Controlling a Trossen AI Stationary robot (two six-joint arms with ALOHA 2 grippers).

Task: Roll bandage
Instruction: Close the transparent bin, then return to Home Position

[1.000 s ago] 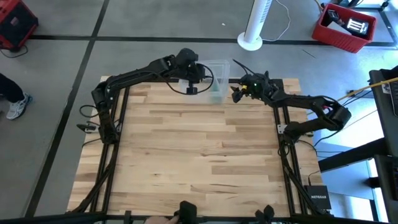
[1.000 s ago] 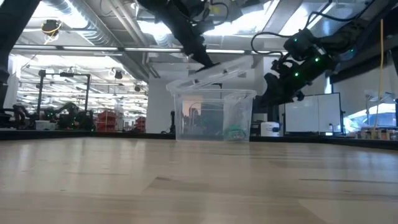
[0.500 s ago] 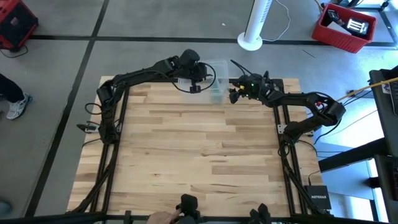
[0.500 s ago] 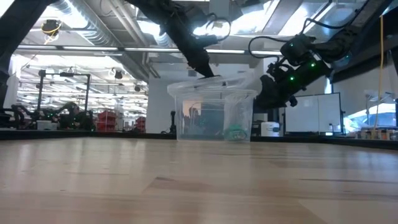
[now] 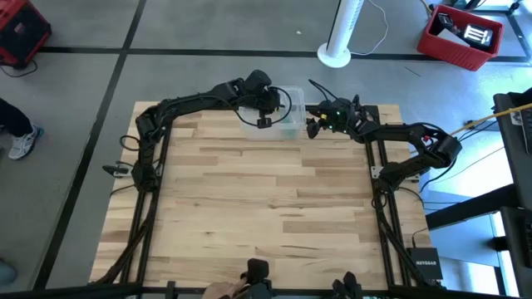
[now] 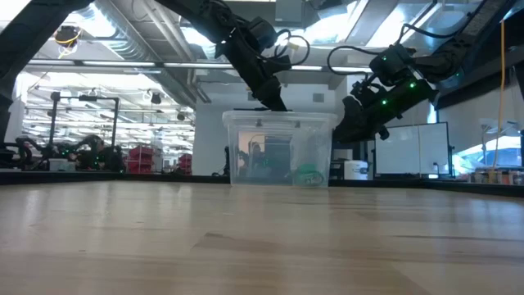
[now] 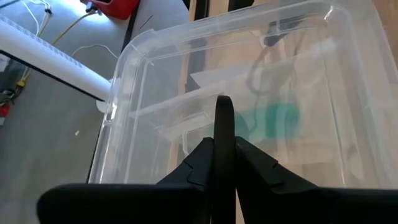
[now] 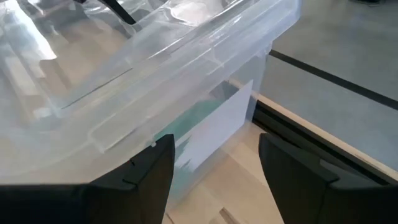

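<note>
A clear plastic box (image 5: 287,100) stands at the table's far edge, its clear lid (image 6: 278,120) lying level on top. Inside, on the box's floor, lies the bandage (image 6: 309,174), a teal-green roll, also seen through the lid (image 7: 277,121) and through the wall (image 8: 193,127). My left gripper (image 6: 275,104) slants down onto the middle of the lid, fingers almost together. My right gripper (image 8: 214,180) stands open at the box's right side, its fingers apart in front of the wall without touching it. My left gripper meets the lid's top near its middle (image 7: 225,134), coming from above and slanting toward the right. Its fingers (image 7: 205,155) stand almost together on something thin there. The lid is clear, so the part pinched does not show. The lid rests level on the box.
Bare wood (image 5: 266,208) takes up the middle and near side of the table. Beyond the far edge, on the floor, stand a white pedestal base (image 5: 337,55) and a red crate (image 5: 461,37). A person's shoe (image 5: 21,139) shows at far left.
My left gripper has gone down and a little to the right with the lid. The lid was tilted over the box with one side raised; it now lies level on the box's rim.
</note>
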